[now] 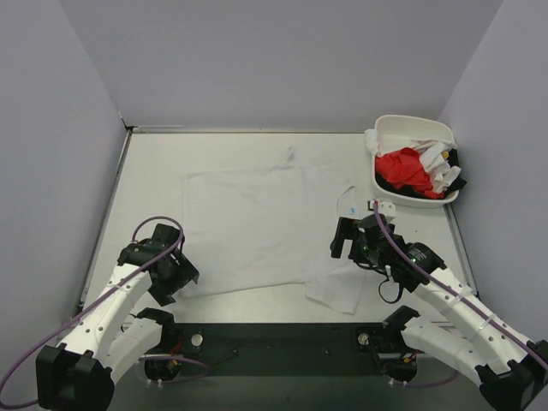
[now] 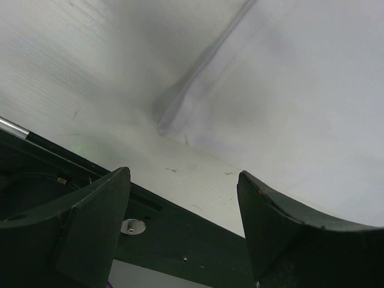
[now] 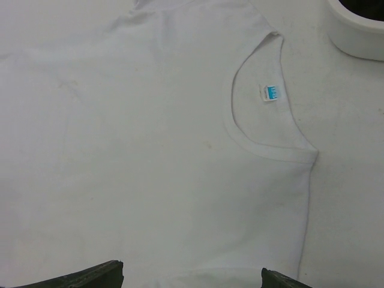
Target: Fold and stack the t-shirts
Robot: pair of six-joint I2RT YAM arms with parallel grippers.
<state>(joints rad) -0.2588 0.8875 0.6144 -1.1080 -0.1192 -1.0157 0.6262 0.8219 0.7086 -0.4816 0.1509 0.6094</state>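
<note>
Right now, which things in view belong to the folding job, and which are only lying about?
Job: white t-shirt, spread flat; red t-shirt and crumpled white shirts, piled together.
Lying about: white tub holding that pile; table.

Soft, even light fills the top view. The arms (image 1: 111, 308) throw only faint shadows on the pale table (image 1: 154, 171), and the white t-shirt (image 1: 257, 223) barely stands out against it. The left wrist view is dimmer but mostly sharp: the hem (image 2: 198, 90) shows as a grey shadow line, and the left pincer (image 2: 181, 198) as a dark mass. The right wrist view is bright, nearly washed out, yet the blue neck label (image 3: 271, 93) reads fairly sharp.
</note>
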